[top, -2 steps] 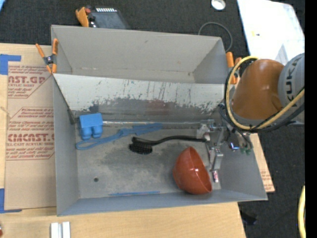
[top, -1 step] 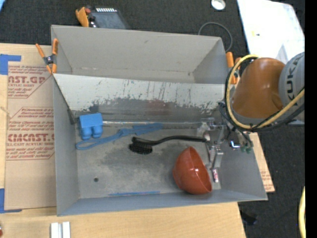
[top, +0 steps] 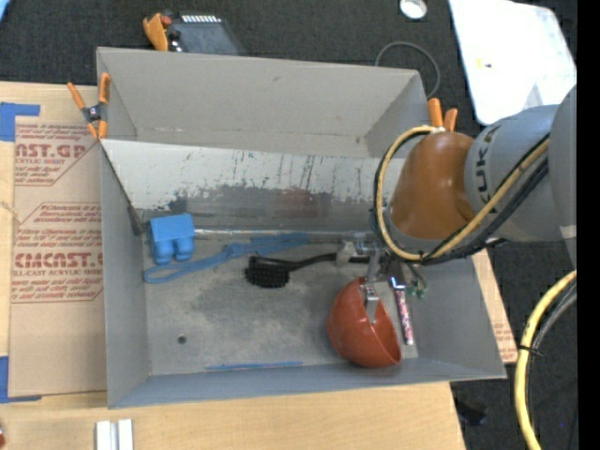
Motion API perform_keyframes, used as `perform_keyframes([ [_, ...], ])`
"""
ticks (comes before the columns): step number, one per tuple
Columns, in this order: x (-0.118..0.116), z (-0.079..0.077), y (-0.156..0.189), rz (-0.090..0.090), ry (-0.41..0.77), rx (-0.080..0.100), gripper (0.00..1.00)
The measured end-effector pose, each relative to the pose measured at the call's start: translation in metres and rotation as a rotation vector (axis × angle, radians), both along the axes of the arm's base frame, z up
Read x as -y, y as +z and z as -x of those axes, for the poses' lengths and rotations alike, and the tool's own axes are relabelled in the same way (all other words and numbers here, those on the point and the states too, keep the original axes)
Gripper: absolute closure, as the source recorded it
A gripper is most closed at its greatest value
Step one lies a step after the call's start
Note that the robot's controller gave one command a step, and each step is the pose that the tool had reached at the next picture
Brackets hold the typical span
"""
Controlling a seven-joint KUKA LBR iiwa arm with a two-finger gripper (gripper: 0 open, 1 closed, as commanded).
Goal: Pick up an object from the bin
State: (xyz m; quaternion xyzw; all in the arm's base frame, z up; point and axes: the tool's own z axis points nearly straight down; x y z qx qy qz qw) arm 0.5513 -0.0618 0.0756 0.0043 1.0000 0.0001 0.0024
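Reading across the grey metal bin (top: 262,101) from its left side, I note a blue studded block (top: 172,235) against the foot of the back wall, well apart from the hand. Just beside it, a thin blue strap (top: 221,254) runs along the floor toward the middle. Next comes a black brush (top: 269,273), head down on the floor near the centre, its slim handle pointing right and ending close under the wrist. It lies beside the hand's path, not across it. A narrow blue strip (top: 253,366) lies along the front edge of the floor. In the right front corner sits a red bowl (top: 354,334), rounded on its left, close to the front wall and near the right wall. The hand (top: 392,331) is lowered onto this bowl from above. I record it as partly open, at a moderate gap. One grey finger (top: 372,303) stands over the bowl's upper part, and the other, marked with a pinkish strip, stands along the bowl's right edge. The bowl's right rim appears to lie between them. I cannot tell whether either finger presses on it, so I do not record a grip. Above the hand is the arm's orange cover (top: 431,186), with yellow and black cables (top: 382,218) looping round it. They hide part of the back right corner of the bin.
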Motion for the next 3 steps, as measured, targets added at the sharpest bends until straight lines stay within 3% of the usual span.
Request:
perform_keyframes([
  [1, -0.008, 0.023, -0.003, 0.003, -0.047, 0.011, 1.00],
  [2, -0.008, 0.023, -0.003, 0.004, -0.048, 0.011, 1.00],
  [3, -0.033, 0.023, 0.060, 0.003, -0.049, 0.009, 1.00],
])
